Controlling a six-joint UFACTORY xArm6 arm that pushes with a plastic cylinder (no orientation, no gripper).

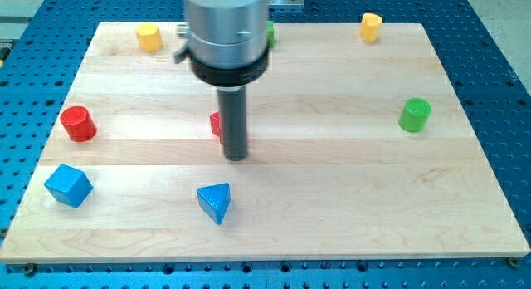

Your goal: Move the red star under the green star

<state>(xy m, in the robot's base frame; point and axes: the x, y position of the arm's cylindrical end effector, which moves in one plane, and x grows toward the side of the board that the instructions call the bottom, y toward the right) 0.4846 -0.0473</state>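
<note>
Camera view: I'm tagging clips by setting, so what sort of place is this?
Probably a robotics lab bench: a wooden board lying on a blue perforated table, small coloured blocks such as the blue triangle, and my tip beside a partly hidden red block.

red cylinder (78, 123), blue cube (68, 185), blue triangle (215, 202), green cylinder (414, 115), yellow blocks (148, 36)
</note>
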